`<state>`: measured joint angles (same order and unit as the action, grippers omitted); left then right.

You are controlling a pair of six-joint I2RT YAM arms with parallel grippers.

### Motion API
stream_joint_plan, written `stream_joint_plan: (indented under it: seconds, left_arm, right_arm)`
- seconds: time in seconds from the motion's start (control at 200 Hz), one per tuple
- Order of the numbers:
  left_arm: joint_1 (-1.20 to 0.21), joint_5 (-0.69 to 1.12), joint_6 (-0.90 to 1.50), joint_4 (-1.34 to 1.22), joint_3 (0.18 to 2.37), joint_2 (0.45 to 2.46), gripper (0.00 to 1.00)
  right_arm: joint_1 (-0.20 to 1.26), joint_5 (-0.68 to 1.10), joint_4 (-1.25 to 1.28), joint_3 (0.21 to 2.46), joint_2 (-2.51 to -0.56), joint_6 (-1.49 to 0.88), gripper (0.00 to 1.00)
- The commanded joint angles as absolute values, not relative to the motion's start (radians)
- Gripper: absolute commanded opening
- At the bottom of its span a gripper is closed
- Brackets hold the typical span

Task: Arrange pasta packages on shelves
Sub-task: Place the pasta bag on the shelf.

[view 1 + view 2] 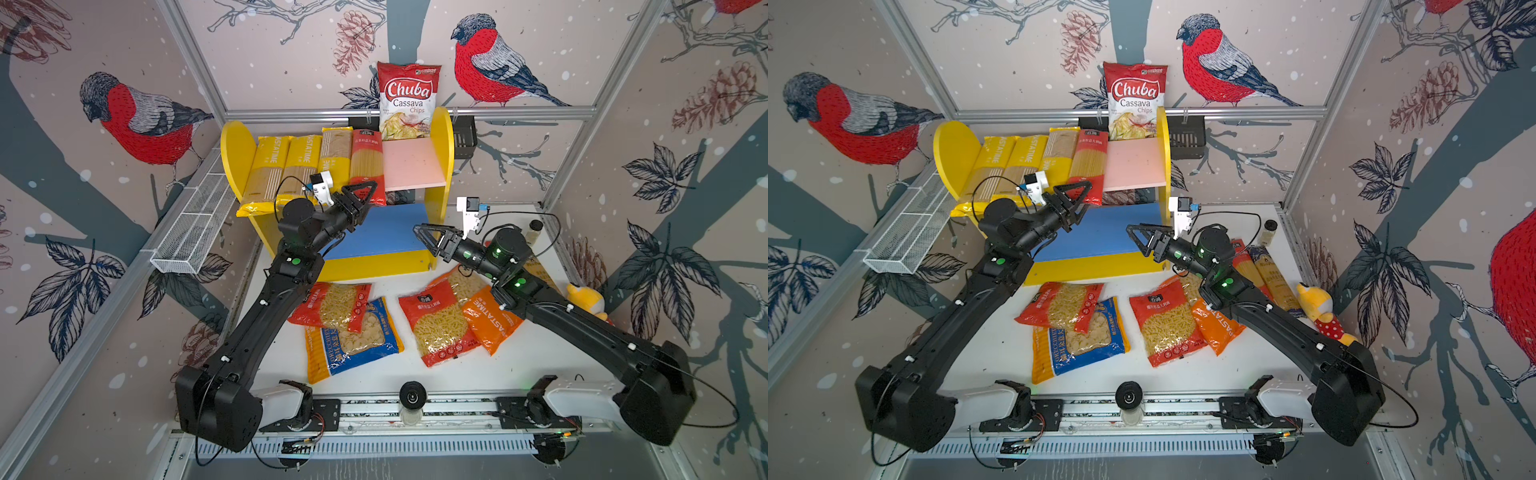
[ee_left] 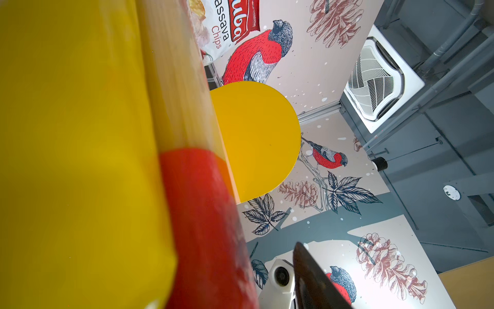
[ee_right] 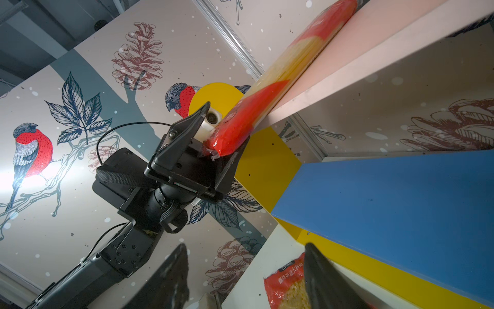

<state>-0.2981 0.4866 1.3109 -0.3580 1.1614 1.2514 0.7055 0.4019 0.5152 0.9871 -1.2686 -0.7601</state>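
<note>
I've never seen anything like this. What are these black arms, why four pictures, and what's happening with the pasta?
These are two robot arms, each ending in a two-fingered gripper. Two pictures look down from above, nearly alike; two come from small cameras on the arms' wrists. Three yellow spaghetti packs and a red spaghetti pack lie on the pink upper board of the shelves. The left gripper stands open around the red pack's near end; the right gripper is open and empty. Several squarer pasta bags lie on the white table.
</note>
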Motion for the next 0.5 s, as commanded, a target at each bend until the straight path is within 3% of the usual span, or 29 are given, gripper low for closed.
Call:
stream_joint_plan:
  seconds: [0.0,0.135,0.21,0.495]
  left_arm:
    - [-0.314,0.447,1.297,-0.426,1.116,1.217,0.56]
    - [-0.341,0.389,1.259,-0.435,1.037,1.168,0.56]
    - [-0.359,0.339,1.210,-0.412,1.025,1.147,0.47]
    - [-0.371,0.328,1.216,-0.524,1.006,1.180,0.29]
  right_arm:
    - [0.710,0.399,0.548,0.985,-1.270,-0.750,0.68]
    - [0.713,0.397,0.551,0.983,-1.274,-0.750,0.68]
    - [0.715,0.397,0.551,0.985,-1.278,-0.752,0.68]
    - [0.727,0.393,0.550,0.989,-1.284,-0.749,0.68]
